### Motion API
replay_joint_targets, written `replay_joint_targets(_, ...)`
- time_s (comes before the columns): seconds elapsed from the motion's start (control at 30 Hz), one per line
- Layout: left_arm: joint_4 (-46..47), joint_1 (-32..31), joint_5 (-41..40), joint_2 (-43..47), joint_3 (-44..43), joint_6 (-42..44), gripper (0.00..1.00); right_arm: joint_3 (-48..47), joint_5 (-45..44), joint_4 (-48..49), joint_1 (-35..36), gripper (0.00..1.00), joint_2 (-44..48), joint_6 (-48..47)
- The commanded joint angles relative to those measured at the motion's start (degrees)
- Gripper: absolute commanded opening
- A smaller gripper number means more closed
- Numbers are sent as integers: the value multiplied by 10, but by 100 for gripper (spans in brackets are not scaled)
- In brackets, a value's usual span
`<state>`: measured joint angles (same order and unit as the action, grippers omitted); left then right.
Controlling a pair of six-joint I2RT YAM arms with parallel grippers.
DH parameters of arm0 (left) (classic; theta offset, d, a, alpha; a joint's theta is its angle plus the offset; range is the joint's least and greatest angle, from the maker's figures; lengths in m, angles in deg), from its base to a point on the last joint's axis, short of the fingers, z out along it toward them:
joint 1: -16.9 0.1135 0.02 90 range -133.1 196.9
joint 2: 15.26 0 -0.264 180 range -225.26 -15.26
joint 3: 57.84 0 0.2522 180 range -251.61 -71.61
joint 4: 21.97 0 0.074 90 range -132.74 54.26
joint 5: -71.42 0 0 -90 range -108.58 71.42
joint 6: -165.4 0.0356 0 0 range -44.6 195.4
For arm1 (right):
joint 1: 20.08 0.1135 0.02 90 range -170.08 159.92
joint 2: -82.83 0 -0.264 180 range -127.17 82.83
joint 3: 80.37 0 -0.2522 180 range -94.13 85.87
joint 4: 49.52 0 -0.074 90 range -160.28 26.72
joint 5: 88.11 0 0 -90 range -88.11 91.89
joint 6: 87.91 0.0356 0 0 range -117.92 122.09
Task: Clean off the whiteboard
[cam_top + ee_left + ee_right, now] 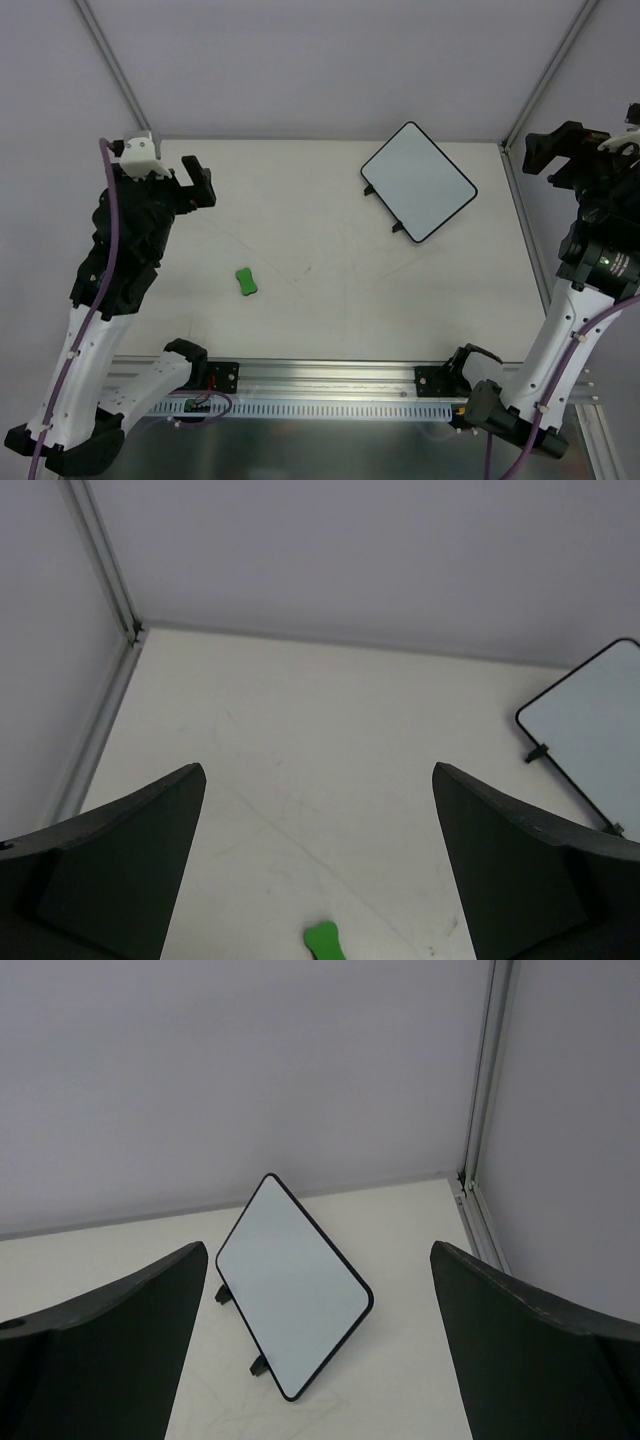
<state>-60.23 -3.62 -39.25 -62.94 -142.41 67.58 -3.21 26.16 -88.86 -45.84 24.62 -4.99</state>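
Observation:
The whiteboard (418, 181) stands propped up at the back right of the table, turned diagonally, white with a thin black rim and two black tabs on its left edge; no marks show on it. It also shows in the right wrist view (290, 1285) and at the right edge of the left wrist view (592, 742). A small green eraser (246, 281) lies on the table left of centre, also at the bottom of the left wrist view (323, 943). My left gripper (196, 183) is open and empty at the back left. My right gripper (560, 152) is open and empty, raised at the far right.
Grey walls with metal corner posts (110, 70) close in the table at the back and sides. An aluminium rail (330, 378) runs along the near edge between the arm bases. Faint scratches mark the table top (310, 250).

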Motion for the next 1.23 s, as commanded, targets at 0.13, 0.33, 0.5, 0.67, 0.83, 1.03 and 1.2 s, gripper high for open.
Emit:
replay_joint_targets(0.13, 10, 3, -48, 34, -105, 102, 99, -89, -3, -82, 5, 99, 4, 18)
replay_joint_targets(0.33, 10, 3, -56, 50, -137, 116, 99, -124, -10, -107, 24, 99, 9, 10)
replay_joint_targets(0.5, 10, 3, -64, 57, -143, 124, 99, -127, -49, -111, 55, 99, 28, -15)
replay_joint_targets(0.67, 11, 3, -69, 59, -143, 130, 99, -124, -70, -109, 87, 99, 43, -24)
replay_joint_targets(0.83, 11, 3, -68, 57, -146, 131, 99, -125, -99, -109, 98, 99, 57, -44)
replay_joint_targets(1.03, 11, 2, -68, 51, -147, 126, 99, -130, -107, -109, 108, 99, 64, -45)
replay_joint_targets(1.2, 11, 3, -68, 49, -148, 126, 99, -130, -118, -108, 113, 99, 67, -51)
